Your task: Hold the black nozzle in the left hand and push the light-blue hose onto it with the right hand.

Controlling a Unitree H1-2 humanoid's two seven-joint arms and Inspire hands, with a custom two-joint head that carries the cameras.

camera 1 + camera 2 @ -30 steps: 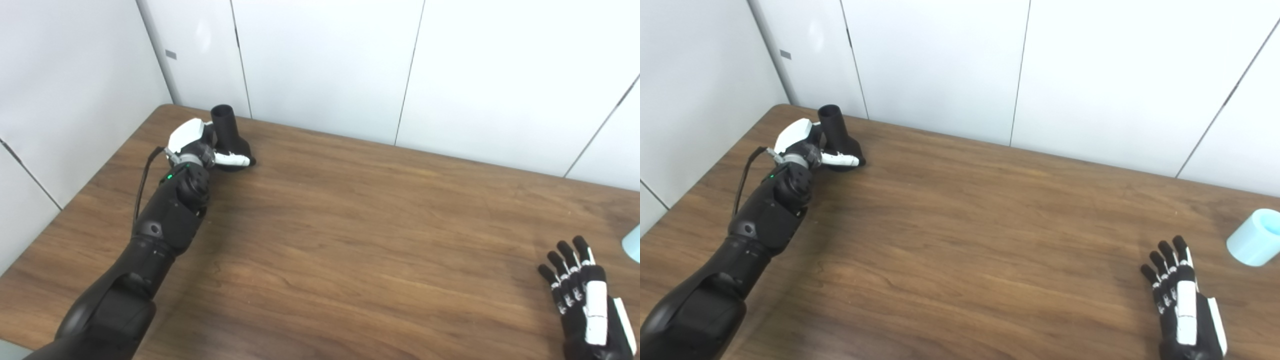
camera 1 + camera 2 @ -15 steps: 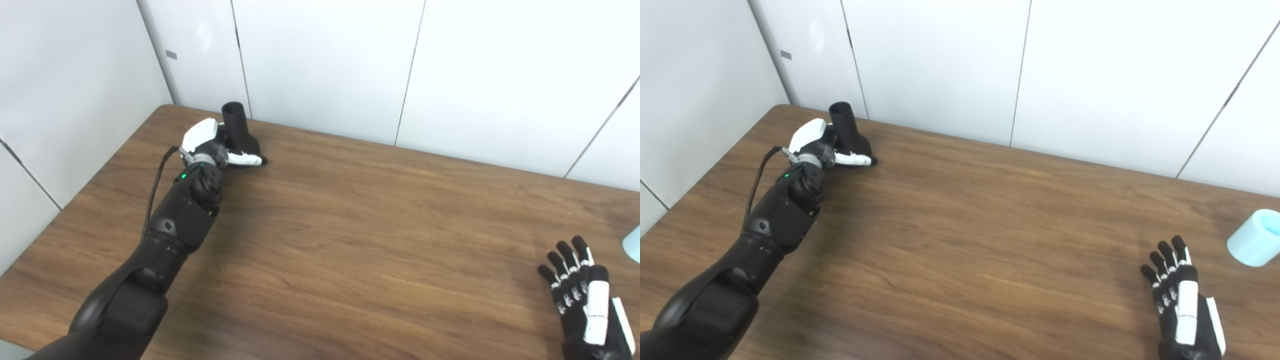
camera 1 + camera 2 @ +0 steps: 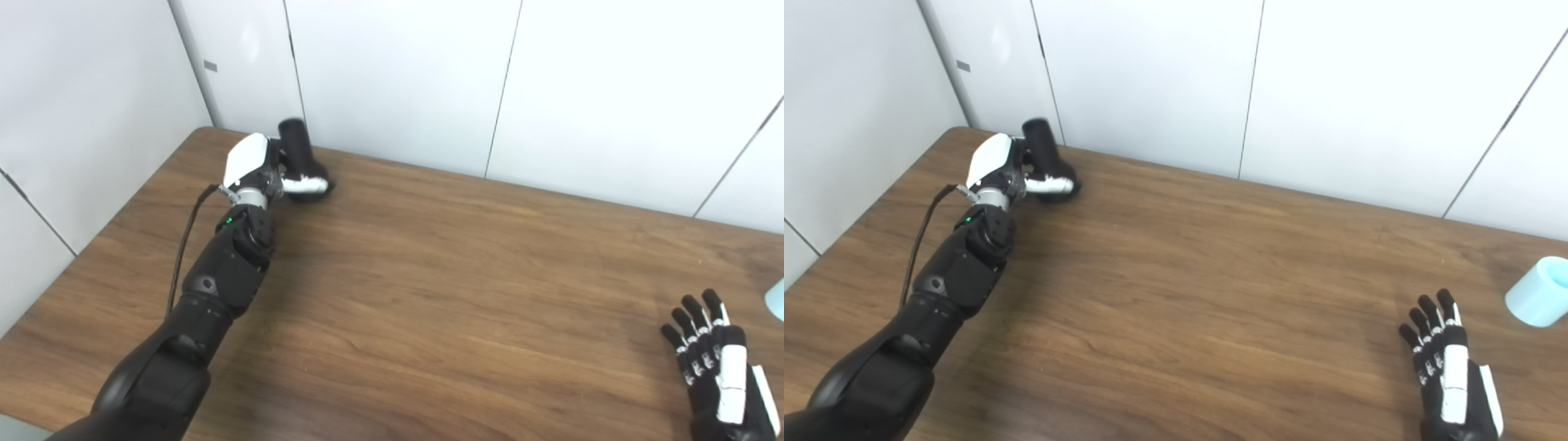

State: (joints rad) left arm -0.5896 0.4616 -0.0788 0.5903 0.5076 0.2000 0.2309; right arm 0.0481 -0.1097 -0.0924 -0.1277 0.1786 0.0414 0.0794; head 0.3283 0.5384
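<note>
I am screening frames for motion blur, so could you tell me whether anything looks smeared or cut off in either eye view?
Left eye view: the black nozzle in the left hand is smeared; the light-blue hose is cropped. Right eye view: the same smear, the hose whole, the right hand sharp.

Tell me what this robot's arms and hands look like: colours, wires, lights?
The left arm is glossy black with rounded segments, a thin black cable looping along its outside and a small green light near a silver wrist ring. The left hand has a white back shell and a white thumb. The right hand is black with white plates on its back and fingers.
</note>
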